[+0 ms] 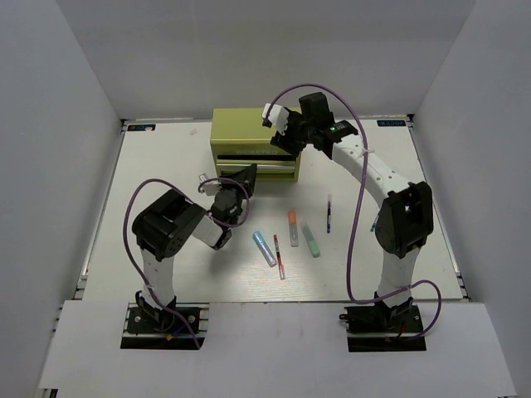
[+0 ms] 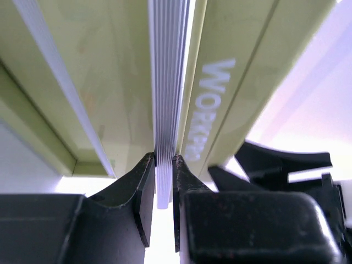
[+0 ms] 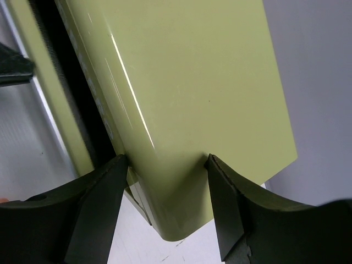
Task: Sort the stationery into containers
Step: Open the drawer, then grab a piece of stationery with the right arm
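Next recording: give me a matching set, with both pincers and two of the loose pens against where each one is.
1 left pincer
2 right pincer
3 light blue pen
4 dark purple pen

A leftmost loose pen
B clamped on the silver drawer handle
C astride a corner of the tool chest
D rightmost loose pen

Pairs: 1-B, 2-C, 3-A, 4-D

Lettering [image 2: 212, 104] on chest [image 2: 110, 82] blurred toward end (reads WORKP-something); drawer interiors hidden.

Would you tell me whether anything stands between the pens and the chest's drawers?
No: the table between the pens and the chest's drawers looks clear. The left gripper is shut on one drawer's handle.
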Action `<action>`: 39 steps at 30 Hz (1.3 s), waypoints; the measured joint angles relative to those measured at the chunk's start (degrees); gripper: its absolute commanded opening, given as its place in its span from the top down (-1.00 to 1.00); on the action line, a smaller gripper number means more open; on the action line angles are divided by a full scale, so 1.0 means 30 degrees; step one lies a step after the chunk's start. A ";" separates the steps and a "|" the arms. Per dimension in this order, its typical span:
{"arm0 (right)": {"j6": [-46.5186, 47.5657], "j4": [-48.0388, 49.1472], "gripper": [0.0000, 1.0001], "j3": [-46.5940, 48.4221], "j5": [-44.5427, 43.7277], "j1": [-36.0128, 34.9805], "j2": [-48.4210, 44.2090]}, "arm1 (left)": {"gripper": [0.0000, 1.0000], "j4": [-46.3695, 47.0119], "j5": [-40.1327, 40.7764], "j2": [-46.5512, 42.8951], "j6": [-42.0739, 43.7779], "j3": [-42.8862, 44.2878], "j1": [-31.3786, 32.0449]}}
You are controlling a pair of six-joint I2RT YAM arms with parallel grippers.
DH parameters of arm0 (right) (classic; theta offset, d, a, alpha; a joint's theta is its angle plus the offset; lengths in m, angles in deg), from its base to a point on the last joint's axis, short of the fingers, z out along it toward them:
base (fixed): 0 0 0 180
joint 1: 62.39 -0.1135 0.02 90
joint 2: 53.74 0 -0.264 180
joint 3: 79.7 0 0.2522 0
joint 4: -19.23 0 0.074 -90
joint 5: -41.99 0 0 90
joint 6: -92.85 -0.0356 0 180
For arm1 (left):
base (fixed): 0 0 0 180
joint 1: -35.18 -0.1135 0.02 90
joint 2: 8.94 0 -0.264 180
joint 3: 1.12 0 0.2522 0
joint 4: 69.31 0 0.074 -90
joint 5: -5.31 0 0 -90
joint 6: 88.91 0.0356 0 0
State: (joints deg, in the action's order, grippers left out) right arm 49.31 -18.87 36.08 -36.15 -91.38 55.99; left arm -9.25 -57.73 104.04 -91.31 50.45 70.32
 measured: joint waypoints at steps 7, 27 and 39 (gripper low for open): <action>-0.0146 -0.0270 -0.32 0.0211 -0.0058 -0.0007 0.0087 | 1.00 -0.0189 -0.0342 -0.2113 0.0670 -0.2448 0.0597; -0.1989 -0.0262 -0.81 -0.3745 -0.0022 0.0160 -0.5027 | -0.63 -0.5224 0.0976 -0.5107 0.2827 -0.3053 0.0036; -0.6951 0.1202 0.38 -1.4192 -0.1625 0.1530 -1.3442 | 0.65 -1.7952 -0.1093 -1.6568 0.7104 -0.4881 0.0073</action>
State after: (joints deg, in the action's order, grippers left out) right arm 28.46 -15.26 -6.50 -41.02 -86.79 15.67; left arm -63.11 -61.01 54.34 -70.00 35.80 70.53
